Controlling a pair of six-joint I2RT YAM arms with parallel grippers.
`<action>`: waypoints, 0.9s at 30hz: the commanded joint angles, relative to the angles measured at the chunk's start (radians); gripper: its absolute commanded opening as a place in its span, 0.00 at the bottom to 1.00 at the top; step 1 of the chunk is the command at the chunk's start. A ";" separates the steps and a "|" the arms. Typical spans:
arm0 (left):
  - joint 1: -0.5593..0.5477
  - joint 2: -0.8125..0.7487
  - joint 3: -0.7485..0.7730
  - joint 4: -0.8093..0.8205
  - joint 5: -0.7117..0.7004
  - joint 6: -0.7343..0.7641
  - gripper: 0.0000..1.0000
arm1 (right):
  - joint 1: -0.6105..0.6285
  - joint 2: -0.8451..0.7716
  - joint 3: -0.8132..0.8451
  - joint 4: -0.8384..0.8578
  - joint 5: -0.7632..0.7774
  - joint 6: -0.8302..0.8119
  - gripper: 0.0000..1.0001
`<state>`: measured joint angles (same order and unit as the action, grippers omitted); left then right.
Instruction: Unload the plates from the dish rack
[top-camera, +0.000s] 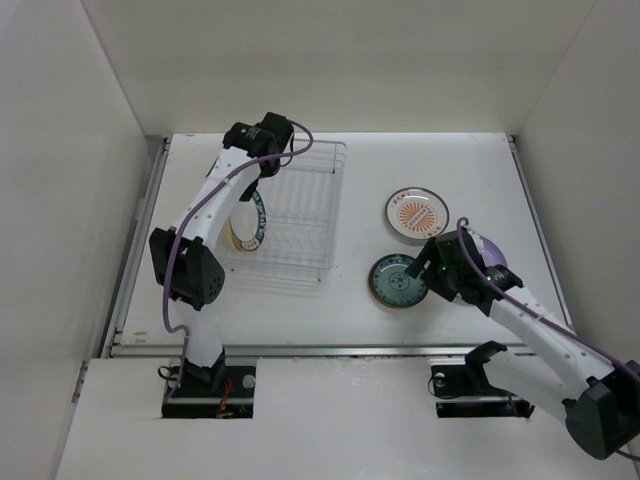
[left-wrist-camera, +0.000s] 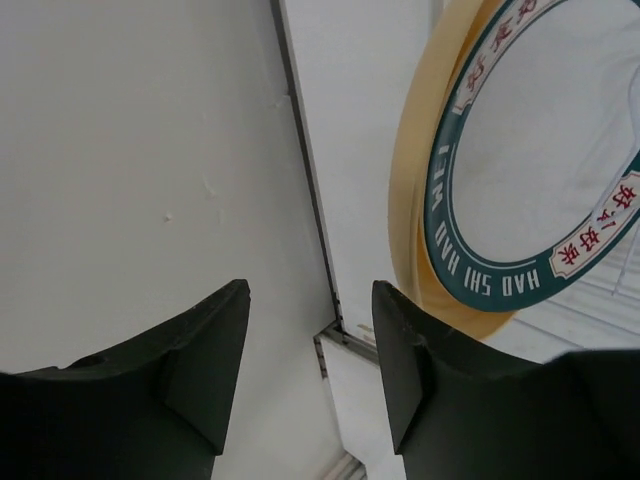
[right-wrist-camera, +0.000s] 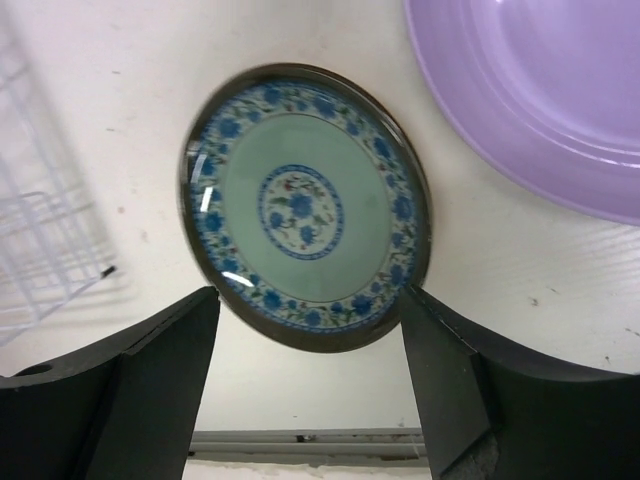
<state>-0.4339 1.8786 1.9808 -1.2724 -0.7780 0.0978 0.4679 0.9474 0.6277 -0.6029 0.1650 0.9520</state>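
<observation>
Lifting the next plate out of the rack (top-camera: 338, 200) is, as we judge it, the step in hand, and it falls to the left tool (left-wrist-camera: 310, 330). Its fingers stand partly apart with nothing between them. The white plate with a green lettered rim (left-wrist-camera: 540, 150) and the pale yellow plate (left-wrist-camera: 415, 200) stand on edge at the rack's left side, just beside one finger and not in the gap (we cannot tell whether the two touch). The rack sits toward the far left corner of the surface (top-camera: 450, 160).

We would shift the left tool sideways until the gap straddles one rim only, most likely the yellow one, since it lies nearer. Pinching both plates at once risks a slip. Once closed on the rim, we should draw the plate straight up along the wires before swinging it toward the right.

The right tool (right-wrist-camera: 310, 300) hangs wide open and empty over the teal plate (right-wrist-camera: 305, 205), which lies flat toward the near right. The lavender plate (right-wrist-camera: 540, 90) lies just beside it, and the orange plate (top-camera: 417, 213) lies nearer the far edge. We would raise that arm straight up first, so neither finger nudges a plate.
</observation>
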 joint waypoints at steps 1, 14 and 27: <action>0.021 0.017 0.041 -0.033 0.105 0.008 0.48 | 0.000 -0.048 0.058 0.009 0.014 -0.029 0.78; 0.035 0.028 0.145 -0.061 0.037 -0.050 0.47 | 0.000 -0.061 0.049 0.009 0.016 -0.038 0.78; -0.003 -0.024 0.096 0.001 0.200 -0.013 0.68 | 0.000 -0.019 0.049 0.049 -0.002 -0.056 0.78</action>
<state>-0.4377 1.8820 2.0918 -1.2472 -0.6933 0.0734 0.4679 0.9226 0.6487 -0.5987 0.1715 0.9112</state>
